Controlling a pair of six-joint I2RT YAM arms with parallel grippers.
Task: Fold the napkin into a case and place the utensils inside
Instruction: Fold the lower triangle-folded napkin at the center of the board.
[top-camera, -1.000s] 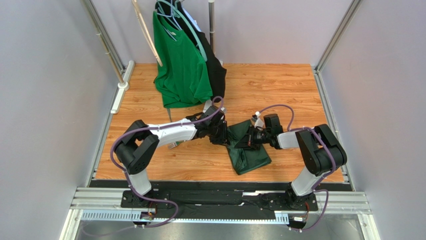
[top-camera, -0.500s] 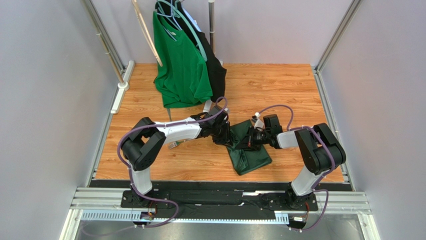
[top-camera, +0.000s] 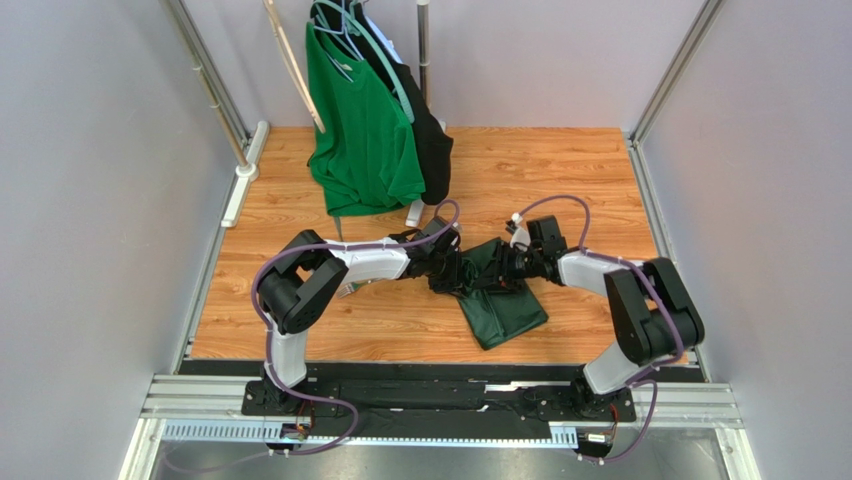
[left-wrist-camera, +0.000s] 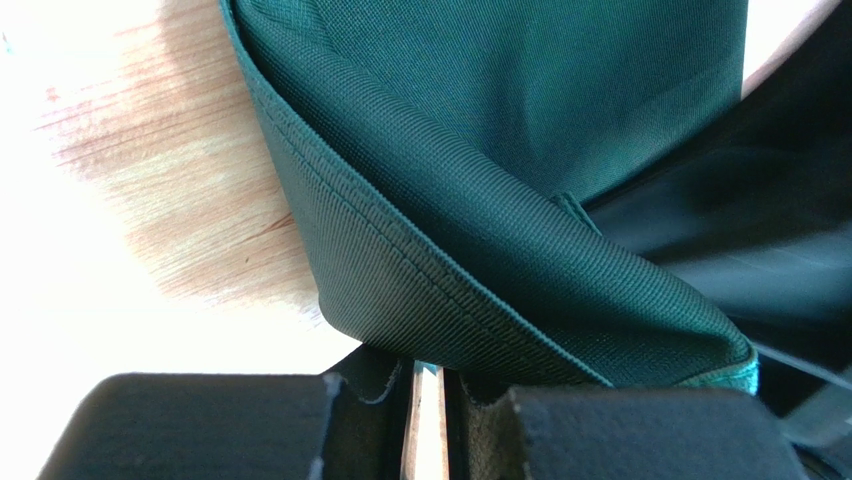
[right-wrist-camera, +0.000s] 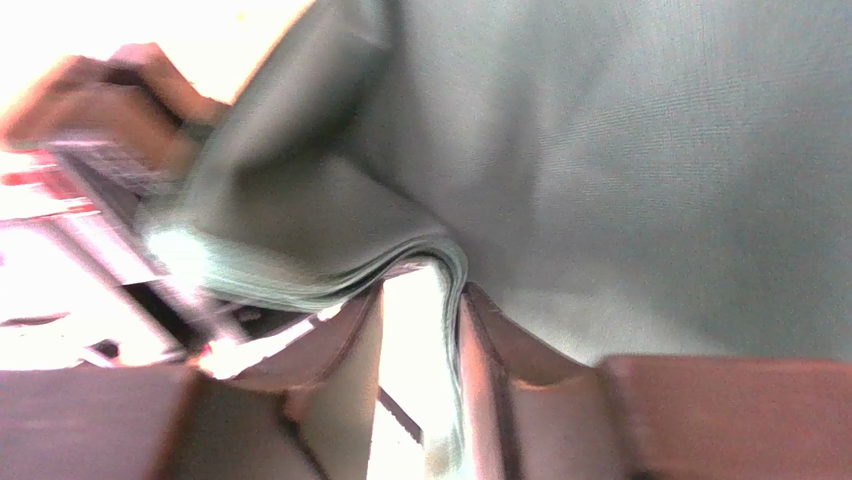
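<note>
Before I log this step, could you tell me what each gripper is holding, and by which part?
The left gripper seems to pinch the napkin at its hemmed fold, but not certainly. The right gripper stands open around its edge, gripping nothing.

The napkin (top-camera: 505, 315) is a dark forest-green cloth, plain and matte, folded into a narrow, longish shape. It lies near the middle of the wooden tabletop (top-camera: 560, 170), slanting from far left to near right. Its near end lies flat on the wood; its far end is bunched and raised. Close up, a stitched hem runs along a thick doubled-over fold, with several layers stacked at one edge.
</note>
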